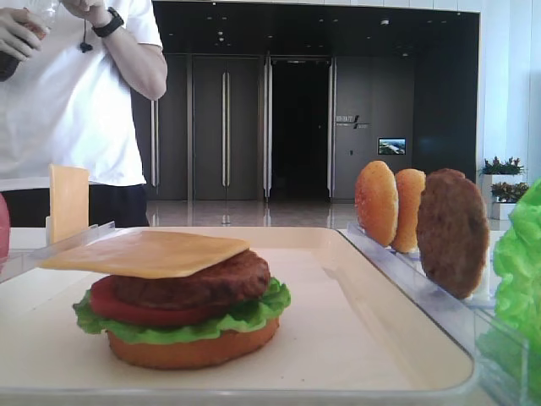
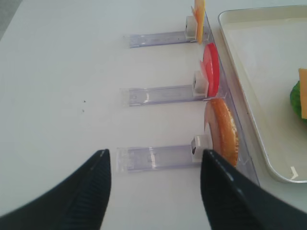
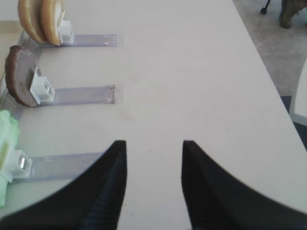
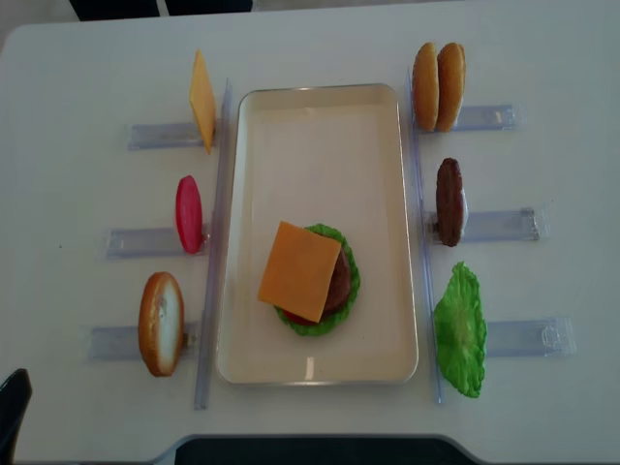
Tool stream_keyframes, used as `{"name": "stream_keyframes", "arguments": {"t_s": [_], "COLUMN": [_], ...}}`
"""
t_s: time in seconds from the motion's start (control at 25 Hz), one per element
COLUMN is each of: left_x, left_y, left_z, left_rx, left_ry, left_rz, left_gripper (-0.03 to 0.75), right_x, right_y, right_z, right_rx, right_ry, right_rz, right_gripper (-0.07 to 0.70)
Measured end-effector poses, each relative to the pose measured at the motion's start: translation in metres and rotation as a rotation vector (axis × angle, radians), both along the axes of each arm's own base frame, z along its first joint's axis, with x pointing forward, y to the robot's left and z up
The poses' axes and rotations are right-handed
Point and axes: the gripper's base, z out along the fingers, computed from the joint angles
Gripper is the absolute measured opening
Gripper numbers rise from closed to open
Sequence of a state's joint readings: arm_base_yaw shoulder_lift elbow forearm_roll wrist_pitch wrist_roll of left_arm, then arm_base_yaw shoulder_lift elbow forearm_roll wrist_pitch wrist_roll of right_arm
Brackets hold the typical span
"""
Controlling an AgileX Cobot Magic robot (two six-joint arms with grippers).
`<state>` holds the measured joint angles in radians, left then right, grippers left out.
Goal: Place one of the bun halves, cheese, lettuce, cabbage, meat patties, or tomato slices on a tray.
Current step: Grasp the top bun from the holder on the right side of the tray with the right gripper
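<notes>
The realsense view shows the tray (image 4: pixel 320 116) in the middle of the counter (image 4: pixel 77 58), and everything else can be placed from it. Left of the tray, from far end to near end, clear racks hold an upright cheese slice (image 4: pixel 201 100), a tomato slice (image 4: pixel 188 214) and a bun half (image 4: pixel 161 323). On the tray, toward its near end, sits a stack: orange-brown bottom bun (image 1: pixel 193 348), lettuce (image 1: pixel 254 315), tomato, meat patty (image 1: pixel 203 283), and a cheese square (image 4: pixel 299 270) on top. Right of the tray stand two bun halves (image 4: pixel 437 86), a spare meat patty (image 4: pixel 449 201) and a loose lettuce leaf (image 4: pixel 459 329).

Judging by the stack, the build is nearly done and lacks only its lid; the step in hand looks like the pause between placements. The next move probably calls for taking a bun half from a rack, carrying it over the tray rim and setting it level on the cheese without sliding that slice off.

The left hand (image 2: pixel 156 184) hangs over bare counter left of the tray, fingers spread wide, holding and touching nothing; the near-left bun half stands just ahead of its right finger. The right hand (image 3: pixel 154 177) hovers over bare counter right of the tray, fingers parted by a narrower gap and likewise empty, with the racks of patty and buns ahead to its left.
</notes>
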<state>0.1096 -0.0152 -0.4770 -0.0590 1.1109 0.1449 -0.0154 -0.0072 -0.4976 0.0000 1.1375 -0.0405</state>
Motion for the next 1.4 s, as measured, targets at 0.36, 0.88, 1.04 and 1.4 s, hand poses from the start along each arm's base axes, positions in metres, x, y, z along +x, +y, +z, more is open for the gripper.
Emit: {"name": "stream_keyframes", "arguments": {"t_s": [0.36,0.88,1.04,1.4], "left_x": [0.000,0.000,0.000,0.000], "left_y": [0.000,0.000,0.000,0.000], "left_z": [0.000,0.000,0.000,0.000], "left_rx": [0.000,0.000,0.000,0.000], "left_ry": [0.000,0.000,0.000,0.000], "left_rz": [0.000,0.000,0.000,0.000], "left_gripper": [0.453,0.453,0.453,0.453], "right_x": [0.000,0.000,-0.003,0.031], "right_y": [0.000,0.000,0.003,0.004], "right_z": [0.000,0.002,0.012,0.042], "right_rx": [0.000,-0.021,0.001,0.047], "right_ry": [0.000,-0.010,-0.039,0.095], "right_rz": [0.000,0.012,0.031,0.035], "right_gripper": [0.295,0.346,0.347,0.347]}}
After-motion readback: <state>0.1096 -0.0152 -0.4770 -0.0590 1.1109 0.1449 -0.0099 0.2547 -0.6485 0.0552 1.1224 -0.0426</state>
